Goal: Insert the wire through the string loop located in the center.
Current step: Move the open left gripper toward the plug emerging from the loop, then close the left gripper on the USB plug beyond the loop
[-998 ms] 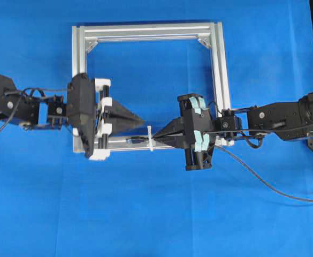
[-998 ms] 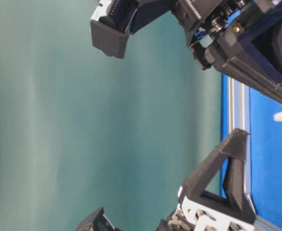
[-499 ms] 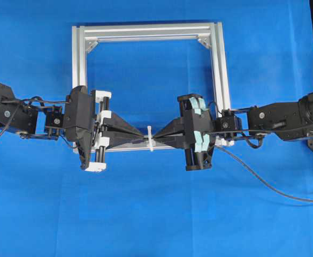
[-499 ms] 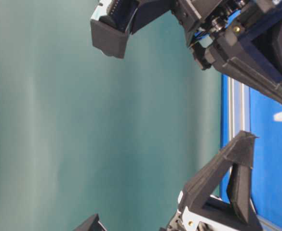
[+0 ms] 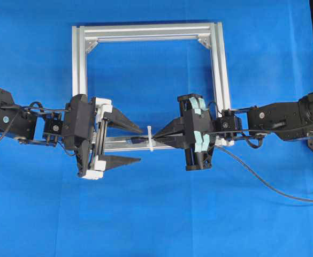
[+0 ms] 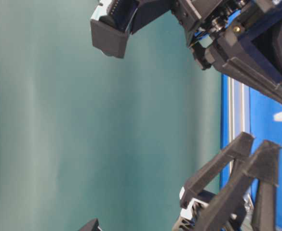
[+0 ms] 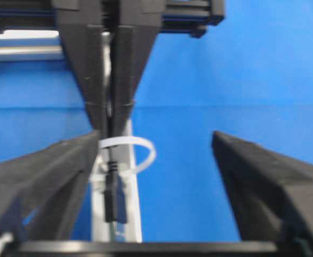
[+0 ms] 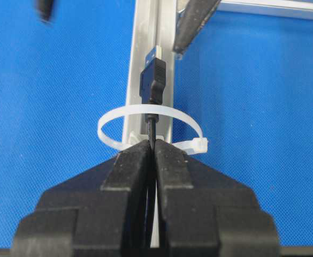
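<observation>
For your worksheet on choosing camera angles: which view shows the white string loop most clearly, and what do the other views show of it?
The right wrist view: the string loop shows as a full ring across the frame bar, with the wire plug through it. The left wrist view shows it blurred, partly behind a finger. Overhead it is a tiny white sliver; at table level, only a piece at the right edge.

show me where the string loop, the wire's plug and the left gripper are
string loop (image 8: 191, 124): right wrist view, right side of the white band.
wire's plug (image 8: 153, 80): right wrist view, black body.
left gripper (image 5: 138, 144): overhead view, midway between its fingertips.
</observation>
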